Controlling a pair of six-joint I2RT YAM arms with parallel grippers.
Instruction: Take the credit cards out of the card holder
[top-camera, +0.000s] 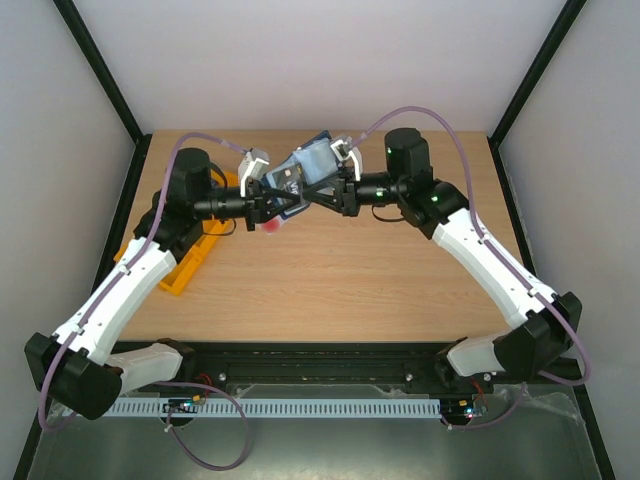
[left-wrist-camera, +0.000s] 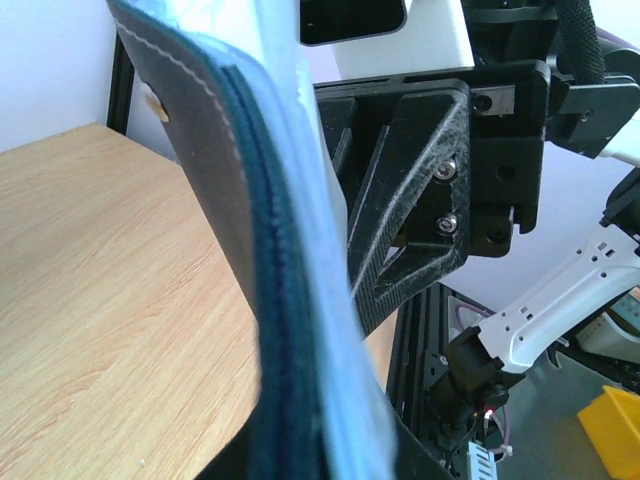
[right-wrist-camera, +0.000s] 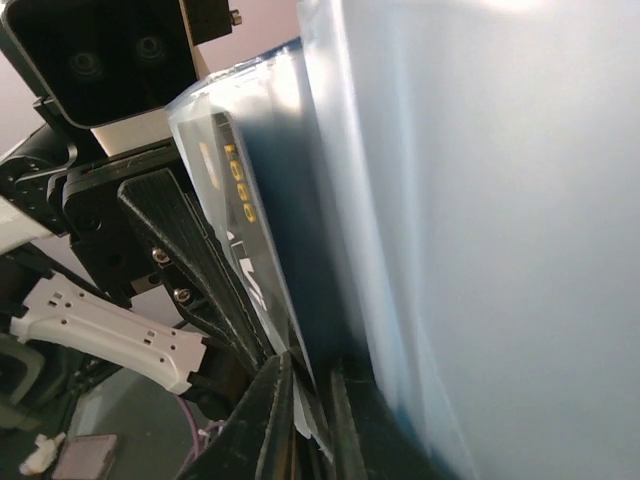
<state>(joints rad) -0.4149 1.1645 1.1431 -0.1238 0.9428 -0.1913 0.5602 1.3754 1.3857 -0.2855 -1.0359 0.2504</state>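
bench (top-camera: 350, 290): bare wood in front of both arms; the work happens mid-air over its far half.
tray (top-camera: 188, 268): orange, near-left, under the left arm, well apart from the grasp.
red spot: small red-pink patch at the lower edge of the raised holder; too small to tell if it is a card.
left gripper (top-camera: 270, 200): clamped on the holder's lower left part, holding it up off the bench.
right gripper (right-wrist-camera: 305, 425): comes in from the right. Its jaws are narrow around a thin pale edge at the pocket's foot. Card or pocket film, and whether it is really pinched, cannot tell.
holder (top-camera: 308, 160): open and raised between the two grippers, navy outside towards the left arm, light-blue inside towards the right.
VIP card (right-wrist-camera: 243, 215): dark, with gold digits, in the clear pocket.
key relation: the card's long axis runs straight down to the right gripper, so the right arm is nearer and the pull-out likely goes back along that arm.
in the way: the left gripper's black finger (right-wrist-camera: 185, 265) sits just beside the pocket. The big blue flap crowds the right side.
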